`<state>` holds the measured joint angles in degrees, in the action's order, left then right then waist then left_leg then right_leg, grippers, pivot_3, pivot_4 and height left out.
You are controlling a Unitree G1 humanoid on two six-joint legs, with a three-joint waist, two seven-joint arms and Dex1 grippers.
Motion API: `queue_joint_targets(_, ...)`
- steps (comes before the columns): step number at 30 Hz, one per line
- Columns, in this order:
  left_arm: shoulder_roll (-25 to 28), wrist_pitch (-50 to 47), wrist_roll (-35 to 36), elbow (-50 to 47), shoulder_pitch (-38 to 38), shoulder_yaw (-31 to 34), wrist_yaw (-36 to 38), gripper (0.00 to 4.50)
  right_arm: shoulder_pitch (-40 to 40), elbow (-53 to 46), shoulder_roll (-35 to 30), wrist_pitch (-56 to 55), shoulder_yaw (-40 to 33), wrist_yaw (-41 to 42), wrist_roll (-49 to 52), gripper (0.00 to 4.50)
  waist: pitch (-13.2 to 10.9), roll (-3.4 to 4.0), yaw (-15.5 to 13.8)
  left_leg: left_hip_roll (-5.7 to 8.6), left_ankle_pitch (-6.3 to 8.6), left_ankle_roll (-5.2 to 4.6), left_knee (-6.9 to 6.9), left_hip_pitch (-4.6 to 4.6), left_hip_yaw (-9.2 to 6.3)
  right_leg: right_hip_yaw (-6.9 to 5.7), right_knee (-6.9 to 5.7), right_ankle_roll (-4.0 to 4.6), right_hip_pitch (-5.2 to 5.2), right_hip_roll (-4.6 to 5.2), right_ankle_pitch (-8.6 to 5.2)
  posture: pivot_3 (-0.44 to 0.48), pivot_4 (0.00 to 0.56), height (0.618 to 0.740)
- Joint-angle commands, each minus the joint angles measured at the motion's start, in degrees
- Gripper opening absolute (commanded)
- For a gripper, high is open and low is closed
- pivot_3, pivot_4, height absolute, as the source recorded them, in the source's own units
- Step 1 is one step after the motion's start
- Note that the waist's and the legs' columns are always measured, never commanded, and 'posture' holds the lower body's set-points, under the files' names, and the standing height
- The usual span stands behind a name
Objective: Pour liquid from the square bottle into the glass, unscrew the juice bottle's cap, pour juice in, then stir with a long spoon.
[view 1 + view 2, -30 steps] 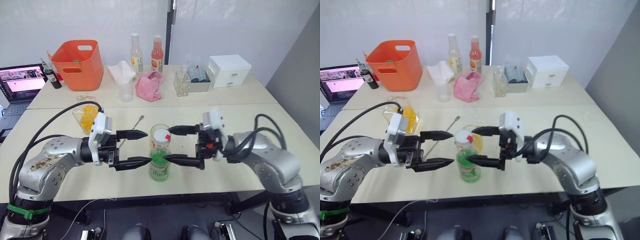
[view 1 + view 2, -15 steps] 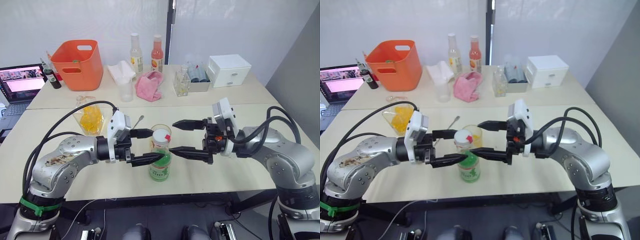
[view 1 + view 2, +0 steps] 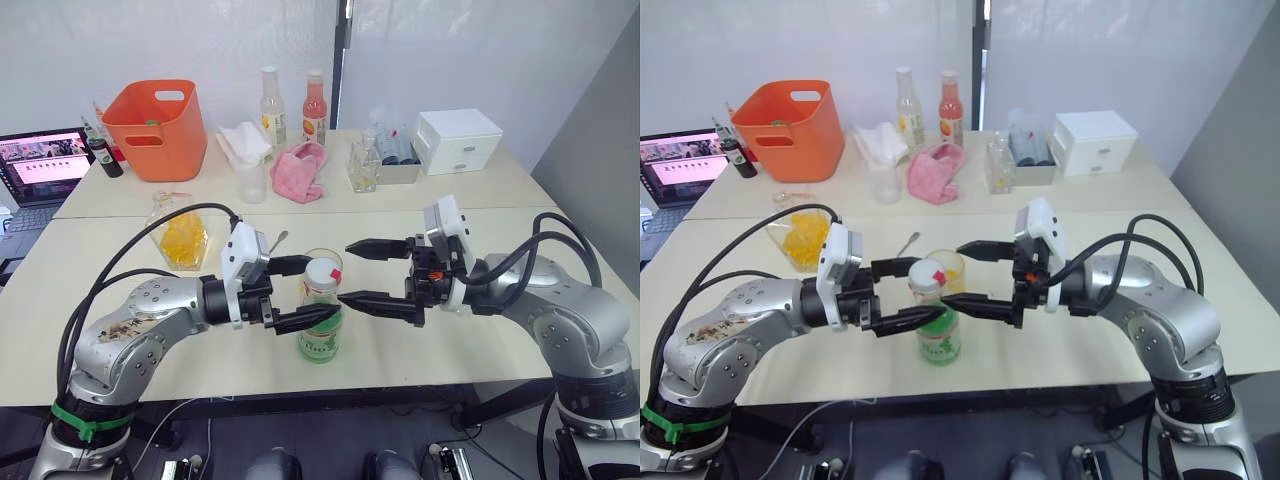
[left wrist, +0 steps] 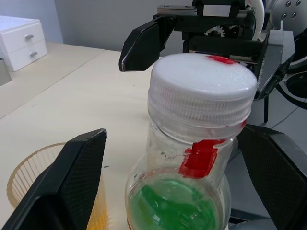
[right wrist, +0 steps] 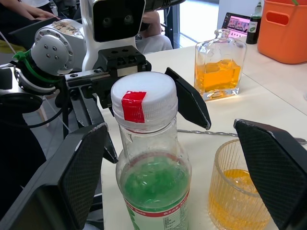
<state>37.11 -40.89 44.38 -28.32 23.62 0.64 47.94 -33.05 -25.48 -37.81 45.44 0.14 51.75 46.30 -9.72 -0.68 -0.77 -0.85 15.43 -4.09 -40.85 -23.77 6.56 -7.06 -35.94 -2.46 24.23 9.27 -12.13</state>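
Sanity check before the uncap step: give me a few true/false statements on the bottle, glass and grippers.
1. The juice bottle's cap is on the juice bottle. True.
2. The glass is empty. False: orange-yellow liquid sits in it.
3. The left gripper is open around the juice bottle. True.
4. The right gripper is shut on the cap. False: it is open, short of the bottle.
5. The square bottle lies on its side. False: it stands upright.

Juice bottle (image 3: 320, 318) between both spread fingers, glass (image 3: 322, 268) just behind it; bare table (image 3: 420, 345) in front.
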Motion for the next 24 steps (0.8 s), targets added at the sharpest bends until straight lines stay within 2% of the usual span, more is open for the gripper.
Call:
queue_joint_targets(1, -0.16, -0.58, 1.99, -2.12, -0.33, 1.05, -0.33, 4.23, -0.15, -2.09, -0.84, -0.13, -1.39, -0.31, 0.76, 4.49, 0.00, 0.00, 0.01, 0.00, 0.00, 0.00, 0.00, 0.00, 0.00, 0.00, 0.00, 0.00, 0.00, 0.00, 0.00, 0.000, 0.150, 0.713)
queue_joint_targets(8, -0.38, -0.74, 2.71, -1.90, -0.57, 0.99, -0.26, 1.96, 0.07, -2.18, -0.97, 0.05, -1.22, -0.64, 0.91, 4.50, 0.00, 0.00, -0.02, 0.00, 0.00, 0.00, 0.00, 0.00, 0.00, 0.00, 0.01, 0.00, 0.00, 0.00, 0.00, 0.000, 0.150, 0.713)
queue_joint_targets(10, -0.37, -0.57, 2.72, -1.82, -0.59, 1.04, -0.19, 1.53, 0.03, -2.27, -1.00, 0.10, -1.27, -0.71, 0.98, 4.50, 0.00, 0.00, -0.02, 0.00, 0.00, 0.00, 0.00, 0.00, 0.00, 0.00, 0.03, 0.00, 0.00, 0.00, 0.00, 0.000, 0.150, 0.713)
queue_joint_targets(24, 0.59, 9.09, -5.02, 2.40, 0.23, -0.73, 7.40, 1.45, -3.79, -3.42, 0.62, 0.64, 0.41, -1.62, 1.50, 4.50, 0.00, 0.00, 0.04, 0.00, 0.00, 0.00, 0.00, 0.00, 0.01, 0.00, 0.03, 0.00, 0.02, -0.01, 0.00, 0.000, 0.150, 0.713)
